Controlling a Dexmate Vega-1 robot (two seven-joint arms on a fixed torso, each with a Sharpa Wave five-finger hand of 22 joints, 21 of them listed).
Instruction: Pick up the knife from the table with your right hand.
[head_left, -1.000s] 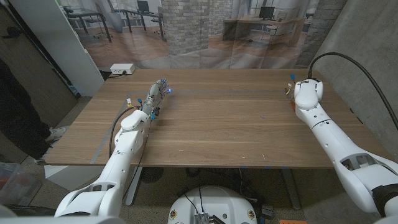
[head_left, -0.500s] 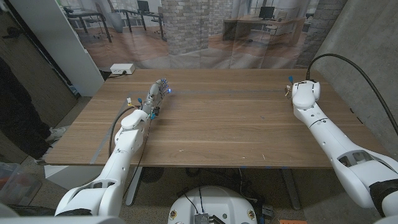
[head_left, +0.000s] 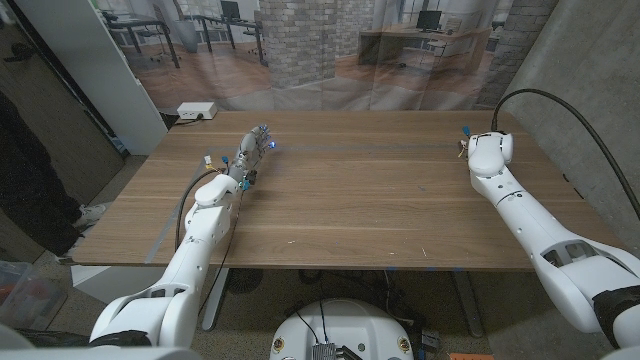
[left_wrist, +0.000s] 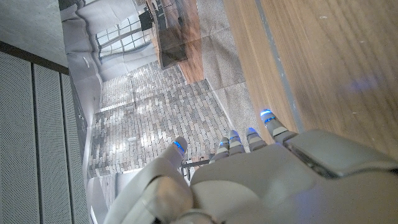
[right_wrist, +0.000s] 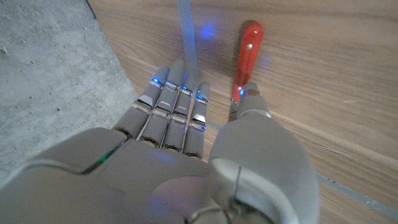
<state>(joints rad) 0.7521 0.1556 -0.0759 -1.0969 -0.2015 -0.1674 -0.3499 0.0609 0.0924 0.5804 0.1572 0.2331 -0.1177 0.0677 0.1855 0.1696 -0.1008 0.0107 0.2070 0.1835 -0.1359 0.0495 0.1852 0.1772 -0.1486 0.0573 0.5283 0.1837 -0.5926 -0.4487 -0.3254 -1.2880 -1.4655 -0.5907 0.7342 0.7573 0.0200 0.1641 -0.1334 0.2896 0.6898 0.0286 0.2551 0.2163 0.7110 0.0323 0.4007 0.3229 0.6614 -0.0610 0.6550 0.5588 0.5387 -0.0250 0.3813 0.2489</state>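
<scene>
The knife (right_wrist: 246, 53), of which you see the red handle, lies flat on the table (right_wrist: 323, 81) just ahead of your right hand (right_wrist: 205, 143), beside the thumb. Your risk is nudging it away, since a flat handle leaves little to get under. That hand holds nothing, its fingers (right_wrist: 177, 106) straight and together, thumb apart.

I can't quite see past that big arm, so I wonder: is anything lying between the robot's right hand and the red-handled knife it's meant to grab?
Nothing visible does. In the right wrist view the right hand hovers with fingers together, and the knife's red handle lies on bare wood just beyond the thumb. Only a grey tape strip runs alongside, flat on the table.
</scene>
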